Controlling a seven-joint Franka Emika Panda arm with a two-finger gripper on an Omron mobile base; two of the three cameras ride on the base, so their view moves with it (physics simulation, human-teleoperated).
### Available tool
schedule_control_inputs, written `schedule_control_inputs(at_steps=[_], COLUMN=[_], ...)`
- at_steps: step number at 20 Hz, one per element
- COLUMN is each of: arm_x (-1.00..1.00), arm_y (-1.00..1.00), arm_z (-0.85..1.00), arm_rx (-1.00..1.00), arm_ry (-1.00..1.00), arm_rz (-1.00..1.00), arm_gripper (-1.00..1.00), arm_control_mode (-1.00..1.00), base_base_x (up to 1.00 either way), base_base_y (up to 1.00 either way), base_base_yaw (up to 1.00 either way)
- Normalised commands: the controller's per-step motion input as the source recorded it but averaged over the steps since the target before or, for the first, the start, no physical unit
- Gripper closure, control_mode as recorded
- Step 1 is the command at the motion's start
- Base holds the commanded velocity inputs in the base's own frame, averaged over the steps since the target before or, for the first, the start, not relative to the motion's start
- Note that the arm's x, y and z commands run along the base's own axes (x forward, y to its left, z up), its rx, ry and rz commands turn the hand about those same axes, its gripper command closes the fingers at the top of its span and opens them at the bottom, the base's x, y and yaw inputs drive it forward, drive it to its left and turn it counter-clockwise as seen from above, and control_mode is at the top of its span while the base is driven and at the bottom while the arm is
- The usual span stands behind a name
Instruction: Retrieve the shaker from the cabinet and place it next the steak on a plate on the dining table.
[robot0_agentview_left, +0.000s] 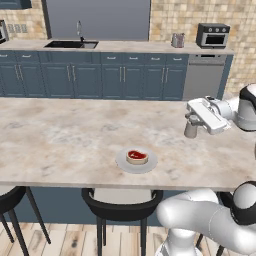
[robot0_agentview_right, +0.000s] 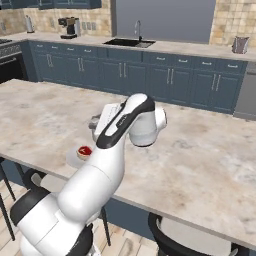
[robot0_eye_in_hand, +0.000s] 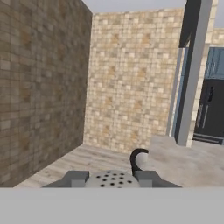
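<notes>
On the dining table sit one plate with one steak, jaws clamped around one shaker.

The grey shaker hangs upright above the dining table, right of the plate carrying the steak.

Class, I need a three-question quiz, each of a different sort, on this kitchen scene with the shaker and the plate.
1. True or false: the steak lies on the plate.
2. The hand holds: A) a cup B) the shaker C) nothing.
3. Fill in: the plate rests on the dining ____.

Key: 1 true; 2 B; 3 table.
</notes>
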Motion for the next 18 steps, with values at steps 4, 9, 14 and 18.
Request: schedule_control_inputs(at_steps=[4,9,14,18], arm_x=[-0.04,-0.14,-0.13,-0.07], arm_y=[0.00,0.01,0.00,0.00], arm_z=[-0.25,-0.53,-0.30,-0.18], arm_rx=[0.05,0.02,0.00,0.01], arm_ry=[0.00,0.03,0.00,0.00], arm_rz=[-0.01,-0.14,-0.20,-0.09], arm_gripper=[1.00,1.00,1.00,1.00], arm_control_mode=[-1.00,-1.00,-1.00,-1.00], base_base_x=[0.00,0.00,0.00,0.00], base_base_y=[0.00,0.00,0.00,0.00], base_base_yaw=[0.00,0.00,0.00,0.00])
